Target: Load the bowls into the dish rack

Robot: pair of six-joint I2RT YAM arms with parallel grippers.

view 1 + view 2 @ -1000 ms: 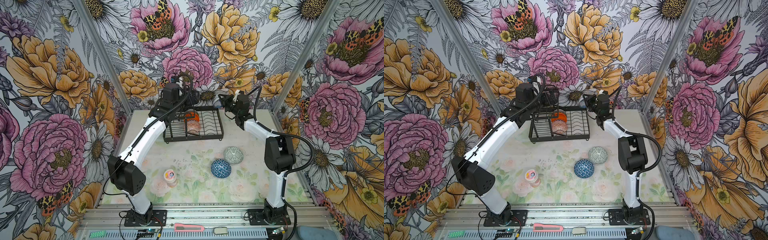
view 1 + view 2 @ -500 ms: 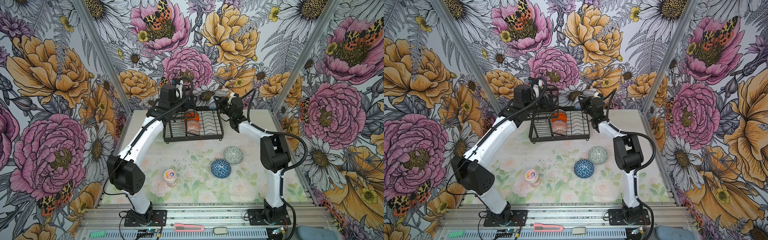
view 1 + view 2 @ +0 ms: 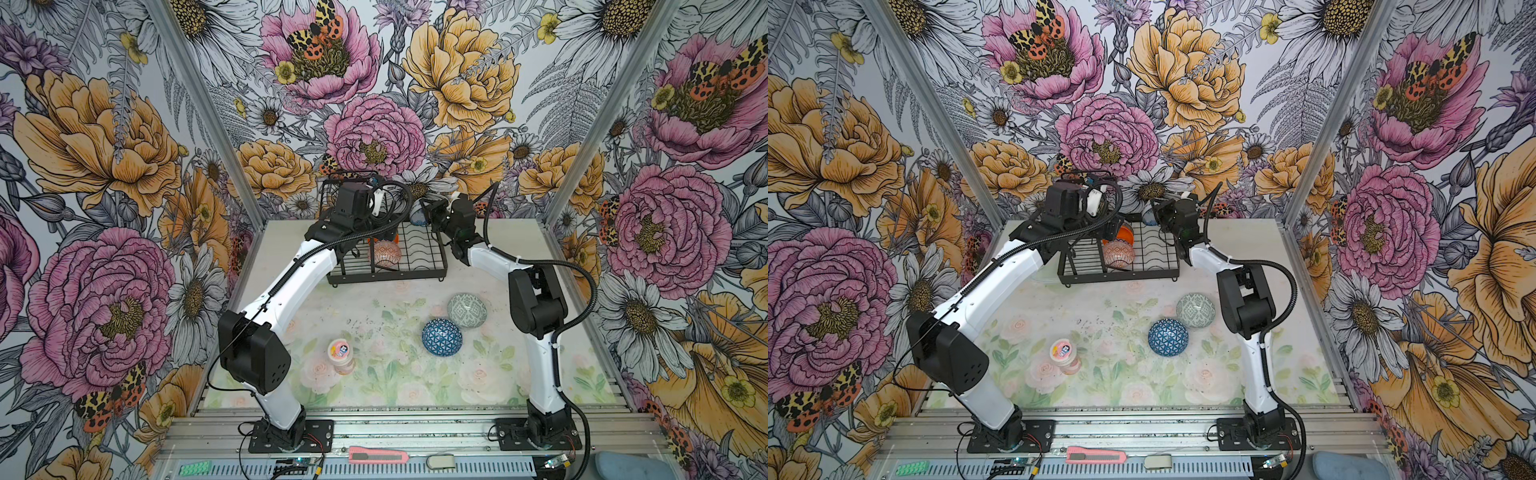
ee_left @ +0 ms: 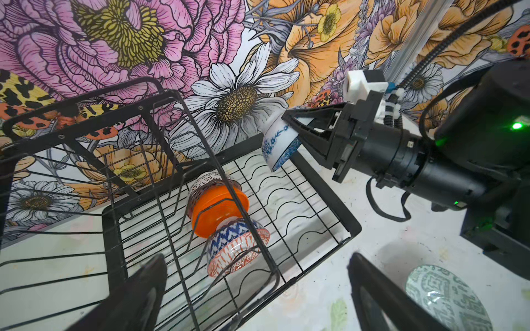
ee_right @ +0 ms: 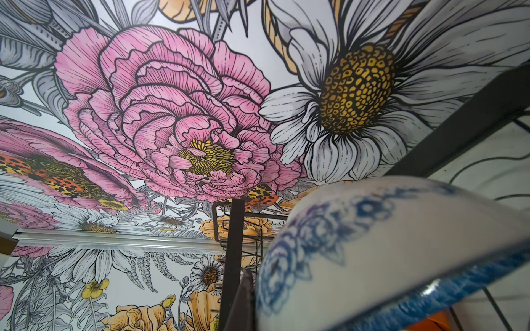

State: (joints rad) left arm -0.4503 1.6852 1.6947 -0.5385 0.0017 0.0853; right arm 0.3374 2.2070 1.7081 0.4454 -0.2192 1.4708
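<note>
1. Black wire dish rack [image 3: 386, 275] sits upper centre in both top views. The left wrist view shows a plain orange bowl [image 4: 218, 209] and a patterned bowl [image 4: 238, 252] on edge inside.
2. That view best shows the right pincer [image 4: 292, 126] clamped on the white-blue floral bowl [image 4: 275, 146] at the rack's rim.
3. Empty, the left pincer [image 4: 258, 258] gapes wide.
4. Upright on the counter [image 3: 374, 316], centre right, lie the dark blue bowl [image 3: 441, 336] and grey-green bowl [image 3: 466, 310].
</note>
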